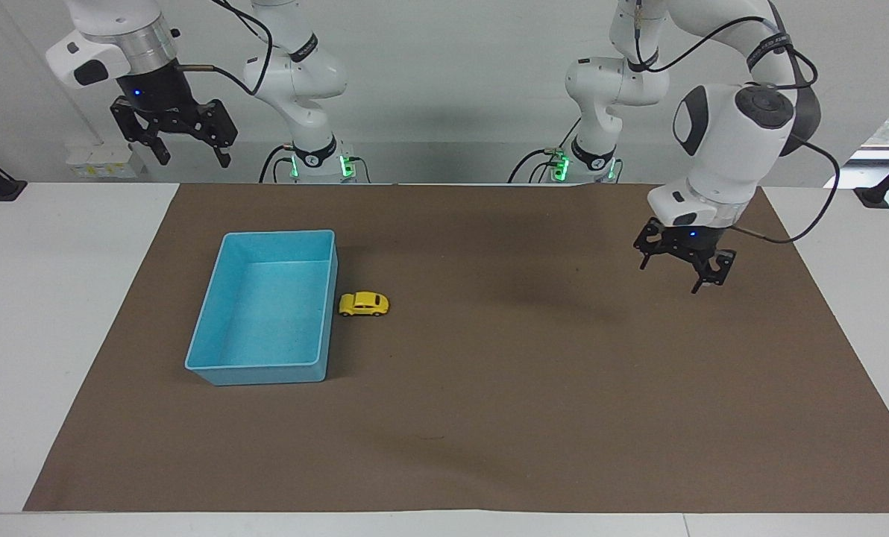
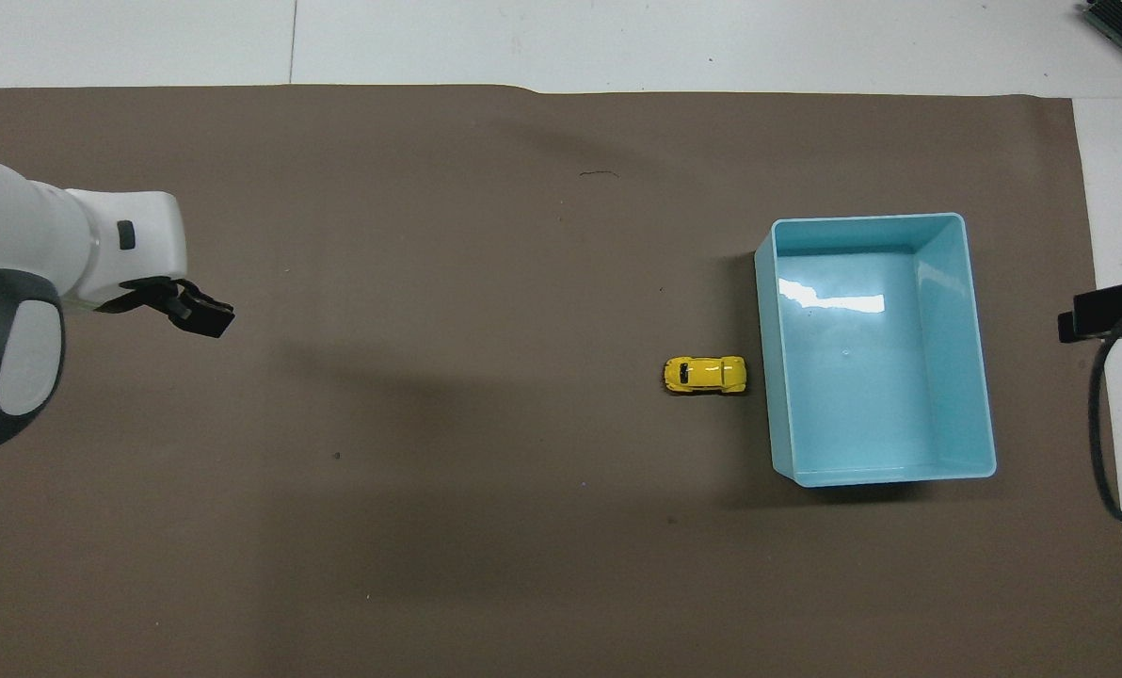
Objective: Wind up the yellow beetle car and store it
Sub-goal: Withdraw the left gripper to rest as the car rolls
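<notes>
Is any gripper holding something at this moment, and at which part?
Nothing is held. The yellow beetle car stands free beside the blue bin; left gripper and right gripper hang open.

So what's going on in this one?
Nothing is held right now. The yellow car sits on the brown mat, right beside the blue bin, not in it. The left gripper hangs open above the mat toward its own end of the table, well away from the car. The right gripper waits, open, raised by its base.
</notes>
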You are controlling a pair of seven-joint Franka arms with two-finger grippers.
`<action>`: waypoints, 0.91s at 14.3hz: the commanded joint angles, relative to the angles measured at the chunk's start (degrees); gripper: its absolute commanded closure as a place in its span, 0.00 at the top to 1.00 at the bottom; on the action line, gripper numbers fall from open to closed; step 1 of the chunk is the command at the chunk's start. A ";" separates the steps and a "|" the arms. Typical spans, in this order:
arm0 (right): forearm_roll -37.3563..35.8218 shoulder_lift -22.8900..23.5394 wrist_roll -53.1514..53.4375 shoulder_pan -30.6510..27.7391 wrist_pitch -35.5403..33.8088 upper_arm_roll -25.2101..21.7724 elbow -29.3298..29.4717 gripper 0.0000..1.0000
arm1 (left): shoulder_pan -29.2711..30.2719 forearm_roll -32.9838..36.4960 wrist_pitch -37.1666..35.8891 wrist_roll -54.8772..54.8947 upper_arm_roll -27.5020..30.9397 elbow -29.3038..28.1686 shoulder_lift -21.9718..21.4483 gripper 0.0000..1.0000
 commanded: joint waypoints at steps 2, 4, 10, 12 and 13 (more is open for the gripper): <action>0.42 -0.76 -1.07 -0.44 -0.32 0.09 -0.29 1.00 | 3.95 -2.48 -8.43 -18.81 -0.69 7.33 0.10 1.00; 0.42 -0.76 -1.07 -0.44 -0.32 0.09 -0.29 1.00 | 5.62 -3.63 -14.32 -22.45 -0.69 11.55 -0.07 1.00; 0.42 -0.76 -1.16 -0.52 -0.67 0.00 -0.29 1.00 | 7.38 -2.49 -30.06 -22.46 -0.43 20.09 0.02 1.00; 0.33 -0.85 -3.08 -0.44 -0.59 0.35 -0.55 1.00 | 7.30 -2.14 -30.44 -22.46 -0.78 20.37 -0.85 1.00; 0.41 -0.85 -5.79 -0.18 -0.24 0.52 -0.64 1.00 | 7.30 -2.23 -30.35 -23.59 -0.78 20.10 -1.38 1.00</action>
